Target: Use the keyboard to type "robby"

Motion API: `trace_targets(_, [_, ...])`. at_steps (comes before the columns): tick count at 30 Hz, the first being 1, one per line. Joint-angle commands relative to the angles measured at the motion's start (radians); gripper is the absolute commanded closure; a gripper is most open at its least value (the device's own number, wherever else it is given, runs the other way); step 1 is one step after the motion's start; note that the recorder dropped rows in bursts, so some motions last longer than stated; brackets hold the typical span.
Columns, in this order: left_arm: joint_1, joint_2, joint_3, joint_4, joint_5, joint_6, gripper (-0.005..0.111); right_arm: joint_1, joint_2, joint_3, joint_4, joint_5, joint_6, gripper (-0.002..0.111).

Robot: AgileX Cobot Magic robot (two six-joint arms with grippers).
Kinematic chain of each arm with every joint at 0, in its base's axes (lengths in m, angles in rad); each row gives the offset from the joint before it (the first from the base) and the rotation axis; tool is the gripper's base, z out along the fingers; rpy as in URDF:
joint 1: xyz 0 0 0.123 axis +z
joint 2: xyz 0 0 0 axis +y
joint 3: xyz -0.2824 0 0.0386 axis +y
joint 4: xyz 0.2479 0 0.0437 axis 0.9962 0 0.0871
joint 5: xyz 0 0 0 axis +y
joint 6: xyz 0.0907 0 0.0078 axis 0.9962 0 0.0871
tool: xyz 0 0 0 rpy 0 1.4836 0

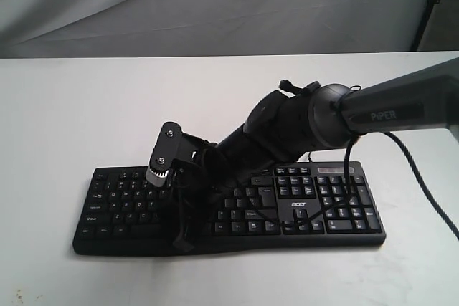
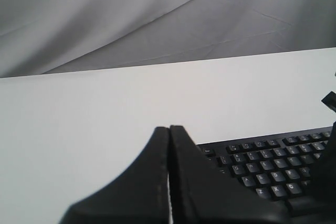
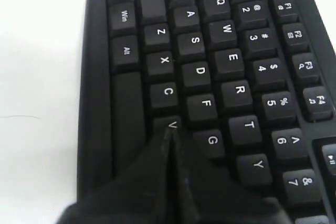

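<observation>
The black keyboard [image 1: 337, 206] lies across the white table, with its acer logo beside the number pad. My right arm reaches over it from the right. My right gripper [image 1: 180, 241] is shut and points down at the left half of the keys. In the right wrist view the right gripper [image 3: 169, 132] has its tips at the edge of the V key [image 3: 171, 124], low over the keyboard [image 3: 210, 66]. The keys just behind V are hidden under the fingers. My left gripper [image 2: 169, 128] is shut and empty, off the left end of the keyboard [image 2: 273, 166]. The exterior view does not show it.
The white table [image 1: 86, 105] extends all round the keyboard. A grey cloth backdrop [image 1: 215, 5] hangs behind it. A black cable [image 1: 430, 198] droops from the right arm to the right of the number pad.
</observation>
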Motion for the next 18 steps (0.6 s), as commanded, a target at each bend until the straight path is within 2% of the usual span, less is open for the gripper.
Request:
trace_targets(1, [-0.006,-0.003,0.004,0.005,-0.005,-0.003,0.107,0.002,-0.004,0.000,0.000,-0.003,0.001,0.108])
trace_targets(18, [-0.006,-0.003,0.004,0.005,-0.005,-0.003,0.107,0.002,-0.003,0.000,-0.016,-0.001,0.015,0.108])
